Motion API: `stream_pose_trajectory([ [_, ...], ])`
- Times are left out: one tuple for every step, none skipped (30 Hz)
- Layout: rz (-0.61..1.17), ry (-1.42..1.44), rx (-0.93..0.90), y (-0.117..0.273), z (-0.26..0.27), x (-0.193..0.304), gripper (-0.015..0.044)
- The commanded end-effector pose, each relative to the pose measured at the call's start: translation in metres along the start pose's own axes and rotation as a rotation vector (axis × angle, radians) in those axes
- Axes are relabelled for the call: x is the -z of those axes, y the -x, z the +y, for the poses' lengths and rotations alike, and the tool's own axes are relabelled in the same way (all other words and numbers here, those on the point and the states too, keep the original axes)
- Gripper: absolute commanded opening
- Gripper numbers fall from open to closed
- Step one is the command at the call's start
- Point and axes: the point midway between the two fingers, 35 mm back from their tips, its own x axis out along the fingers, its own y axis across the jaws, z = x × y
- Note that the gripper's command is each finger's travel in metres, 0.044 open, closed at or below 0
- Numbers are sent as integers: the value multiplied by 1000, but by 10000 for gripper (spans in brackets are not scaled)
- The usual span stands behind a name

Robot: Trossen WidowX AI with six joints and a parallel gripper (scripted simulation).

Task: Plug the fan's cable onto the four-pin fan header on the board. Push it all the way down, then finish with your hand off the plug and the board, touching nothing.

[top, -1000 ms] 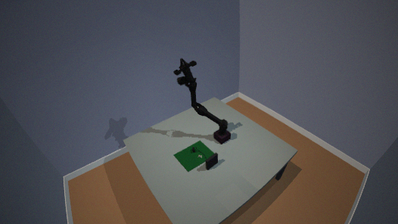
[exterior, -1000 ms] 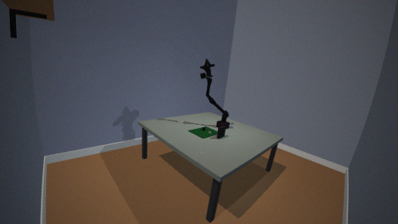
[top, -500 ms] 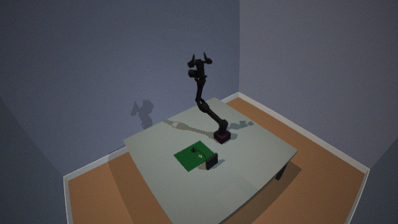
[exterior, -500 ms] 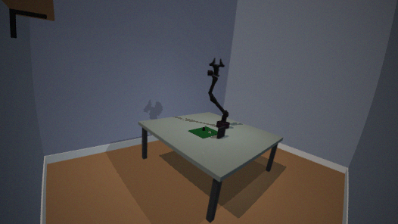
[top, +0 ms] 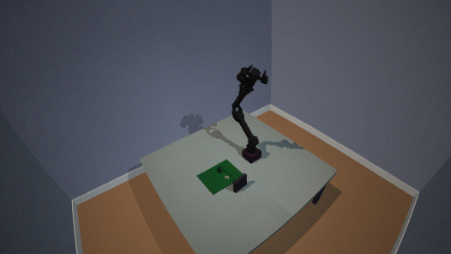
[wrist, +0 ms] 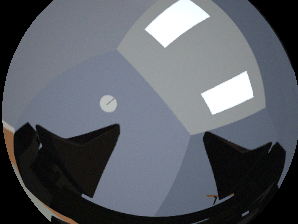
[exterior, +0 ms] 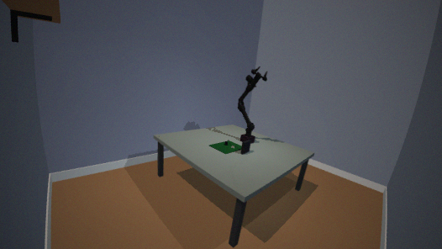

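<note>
Claw: we see our claw (top: 259, 69) (exterior: 262, 70) (wrist: 164, 133) released, its fingers spread wide with nothing between them, high above the table (top: 279, 193) (exterior: 202, 156).
Arm: ours rises from a dark red base (top: 251, 160) (exterior: 243, 138) on the tabletop.
Board: the green board (top: 210, 182) (exterior: 218, 147) lies flat on the table, carrying a small dark piece (top: 219, 170) (exterior: 226, 143) and a small pale piece (top: 226, 177) (exterior: 233, 146).
Panel: a dark square panel (top: 240, 183) (exterior: 245, 147) stands upright at the board's edge.
Cable: a thin dark cable (top: 230, 173) runs over the board between dark piece and panel; we cannot tell whether its plug is seated.
</note>
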Motion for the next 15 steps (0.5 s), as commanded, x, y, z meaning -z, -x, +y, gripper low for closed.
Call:
stream_pose_trajectory([
  [154,113,-66,-15,38,46,440],
  [190,137,-80,-17,45,58,440],
  [227,161,-93,-19,52,71,440],
  [264,184,-107,-21,58,83,440],
  [303,207,-119,-22,64,97,440],
  [341,229,-132,-22,69,110,440],
  [380,251,-143,-22,73,124,440],
  [420,272,-155,-22,77,138,440],
  [460,292,-166,-21,80,153,440],
  [501,311,-176,-19,83,167,440],
  [542,330,-186,-17,85,182,440],
  [581,349,-196,-15,86,195,440],
  [620,367,-206,-12,87,209,440],
  [659,385,-215,-8,87,222,440],
  [698,401,-224,-4,87,236,440],
])
